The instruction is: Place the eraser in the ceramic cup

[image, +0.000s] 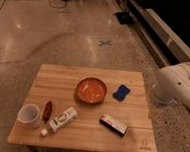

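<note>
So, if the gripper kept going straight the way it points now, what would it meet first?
Cannot tell: the gripper is out of view. Only the white arm shows at the right edge, beside the table; the blue pad lies nearest it.

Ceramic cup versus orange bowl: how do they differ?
The ceramic cup is white; the orange bowl is orange. The cup is narrow and tall; the bowl wide and shallow. The cup stands at the table's near-left corner; the bowl mid-table. Both sit upright. The gripper is out of view.
</note>
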